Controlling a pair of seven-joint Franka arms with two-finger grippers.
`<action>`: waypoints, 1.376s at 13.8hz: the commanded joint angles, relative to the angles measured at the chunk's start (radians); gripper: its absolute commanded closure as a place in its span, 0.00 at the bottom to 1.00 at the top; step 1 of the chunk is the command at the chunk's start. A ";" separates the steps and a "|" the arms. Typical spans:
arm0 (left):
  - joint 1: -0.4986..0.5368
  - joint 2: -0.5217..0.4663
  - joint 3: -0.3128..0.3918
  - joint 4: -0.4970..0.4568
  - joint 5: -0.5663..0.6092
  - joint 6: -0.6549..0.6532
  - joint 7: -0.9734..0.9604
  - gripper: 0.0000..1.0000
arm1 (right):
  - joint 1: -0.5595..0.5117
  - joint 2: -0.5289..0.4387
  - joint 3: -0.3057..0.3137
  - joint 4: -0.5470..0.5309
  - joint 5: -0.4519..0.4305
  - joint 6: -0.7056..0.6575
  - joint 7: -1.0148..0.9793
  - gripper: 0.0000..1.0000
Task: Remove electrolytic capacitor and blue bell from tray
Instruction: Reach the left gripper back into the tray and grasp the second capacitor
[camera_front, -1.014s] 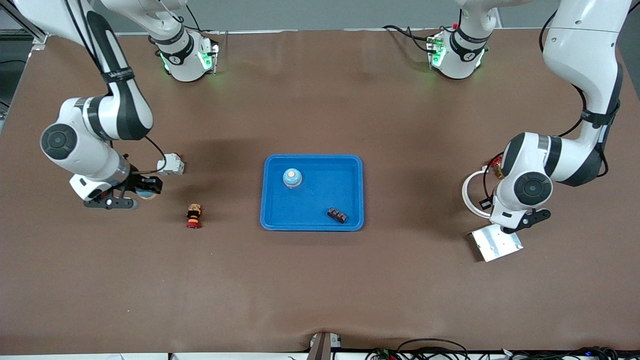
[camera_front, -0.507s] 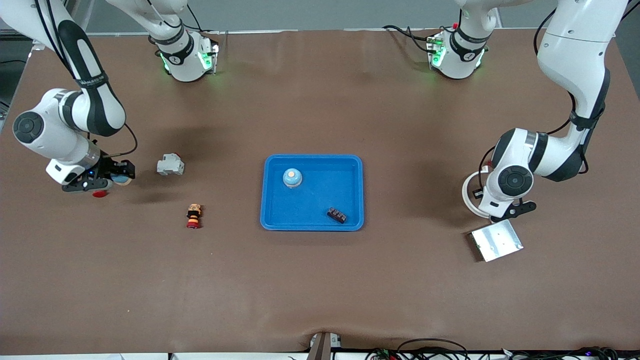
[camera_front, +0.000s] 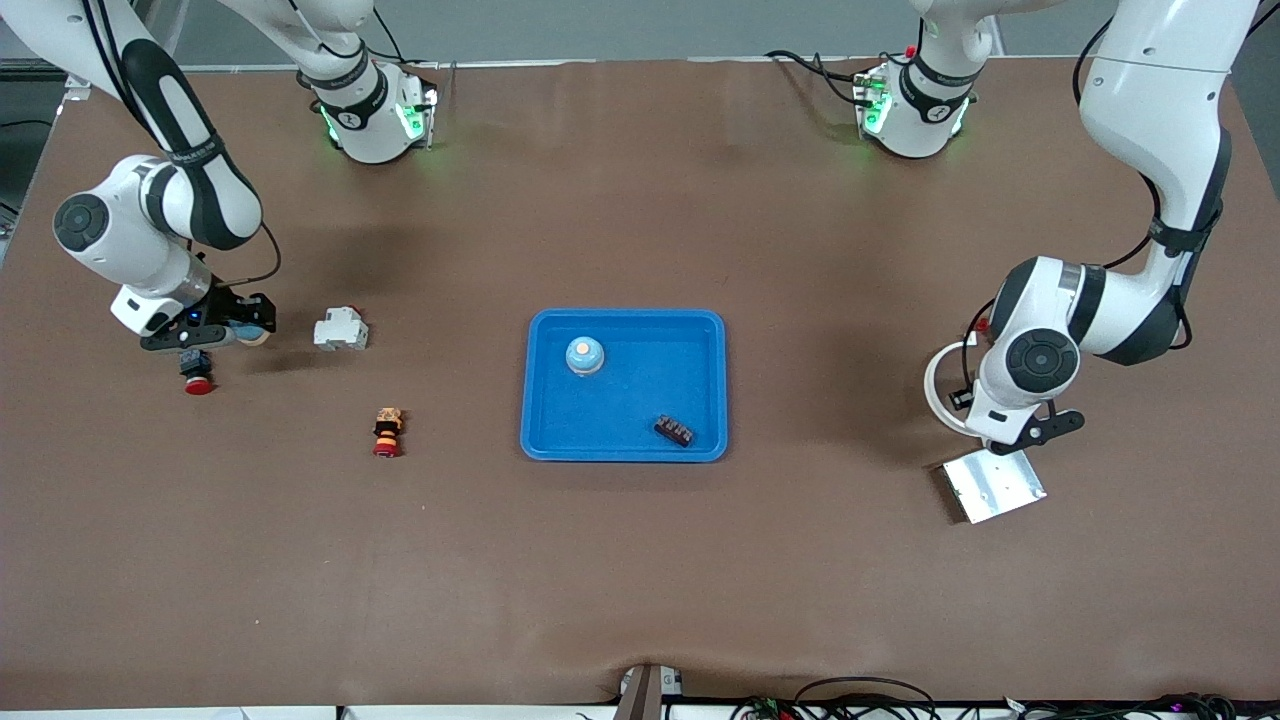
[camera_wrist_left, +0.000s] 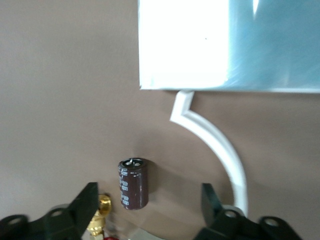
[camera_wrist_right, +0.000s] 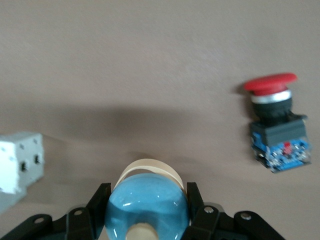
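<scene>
My right gripper (camera_front: 222, 331) is shut on a blue bell (camera_wrist_right: 147, 205), with one black finger (camera_wrist_right: 98, 201) on each side of the dome. It hangs over the table between a white block (camera_front: 340, 329) and a red push button (camera_front: 197, 381). My left gripper (camera_wrist_left: 147, 205) is open. Its jaws stand wide apart around a dark brown capacitor (camera_wrist_left: 133, 183) lying on its side on the table. In the front view the left gripper (camera_front: 1030, 430) is under the wrist, which hides the capacitor. A second blue bell (camera_front: 584, 355) sits in the blue tray (camera_front: 700, 340).
A small black part (camera_front: 674, 431) lies in the tray. A stacked orange and red part (camera_front: 387, 431) stands beside the tray toward the right arm's end. Near the left gripper are a metal plate (camera_front: 992, 487), a white ring (camera_front: 935, 385) and a gold connector (camera_wrist_left: 100, 220).
The right gripper has carried the bell toward the right arm's end, away from the front camera, uncovering the red push button. The left wrist has shifted slightly near the white ring.
</scene>
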 joint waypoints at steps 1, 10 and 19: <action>0.000 -0.034 -0.072 0.035 -0.017 -0.011 -0.059 0.00 | -0.072 -0.034 0.021 -0.040 0.002 0.021 -0.062 1.00; -0.231 0.125 -0.212 0.328 -0.110 -0.018 -0.519 0.00 | -0.082 0.044 0.031 -0.039 0.064 0.049 -0.060 1.00; -0.445 0.323 -0.184 0.585 -0.103 0.009 -0.851 0.00 | -0.070 0.095 0.054 -0.033 0.100 0.112 -0.047 0.40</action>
